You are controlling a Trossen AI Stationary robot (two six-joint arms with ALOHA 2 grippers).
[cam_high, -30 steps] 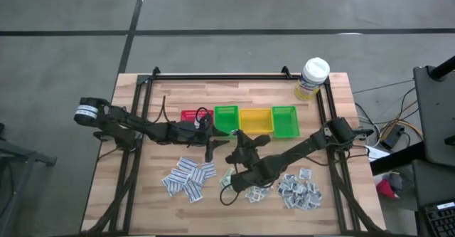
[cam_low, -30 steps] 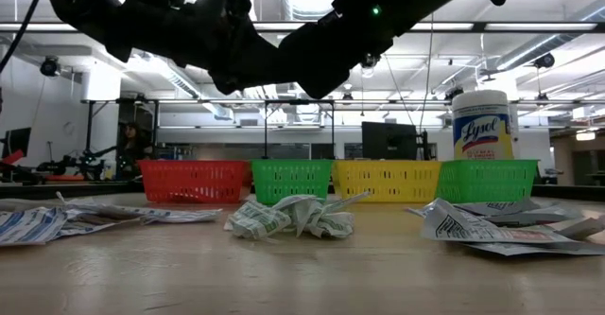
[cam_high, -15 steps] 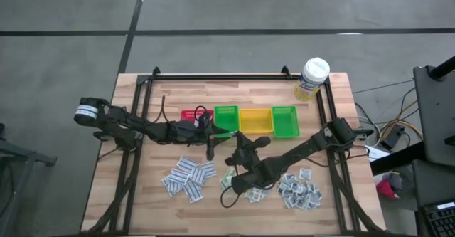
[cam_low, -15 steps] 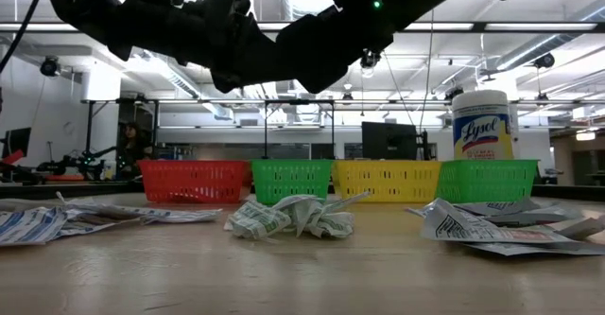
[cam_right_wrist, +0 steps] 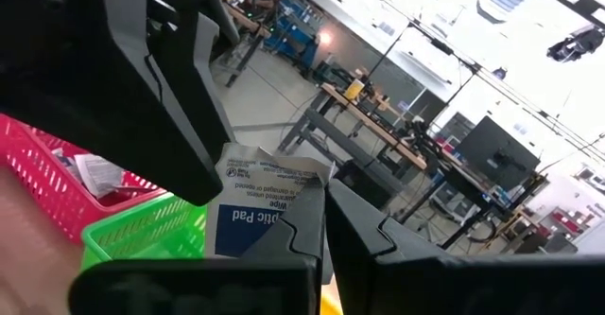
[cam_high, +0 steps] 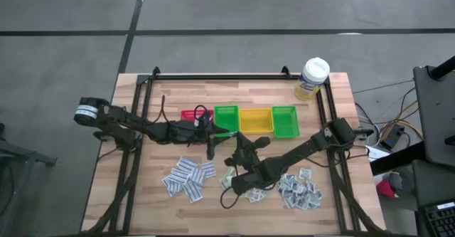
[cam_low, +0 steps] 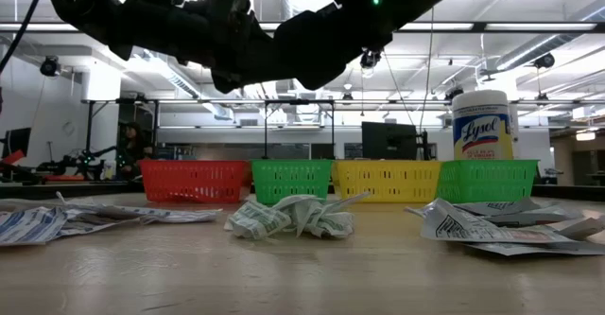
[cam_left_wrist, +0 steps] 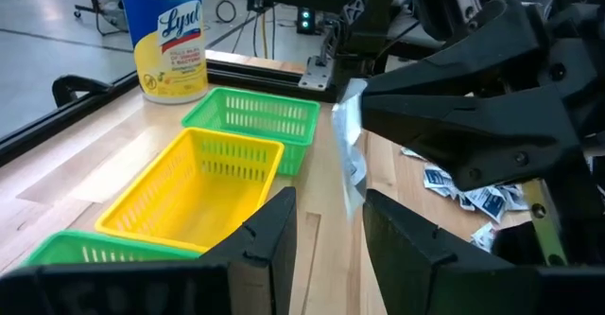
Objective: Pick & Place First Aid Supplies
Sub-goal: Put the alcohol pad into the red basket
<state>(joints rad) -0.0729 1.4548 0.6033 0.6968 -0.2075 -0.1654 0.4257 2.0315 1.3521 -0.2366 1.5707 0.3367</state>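
Note:
My right gripper (cam_right_wrist: pixel 324 200) is shut on a first aid supply, a white packet with a blue panel (cam_right_wrist: pixel 257 206), in the air over the middle of the table, in front of the bins. My left gripper (cam_left_wrist: pixel 329 209) is open and faces it. In the left wrist view the packet (cam_left_wrist: pixel 348 145) shows edge-on just past the left fingertips, in line with the gap between them. More packets lie flat on the table in a left heap (cam_high: pixel 188 178), a crumpled green-printed heap (cam_high: pixel 229 180) and a right heap (cam_high: pixel 300 192). My right gripper pinches the packet between its two fingers at one edge (cam_right_wrist: pixel 301 209). The fingers run about level. The packet stands on edge beyond them, clear of the table. Whether my left gripper's fingers (cam_right_wrist: pixel 189 107) touch the packet's other edge, I cannot tell.
Along the back stand a red bin (cam_high: pixel 190 115) with packets in it, a green bin (cam_high: pixel 226 119), a yellow bin (cam_high: pixel 256 120) and another green bin (cam_high: pixel 284 121). A white-capped bottle (cam_high: pixel 313 78) stands at the far right. A black frame rail (cam_high: pixel 213 76) runs round the table.

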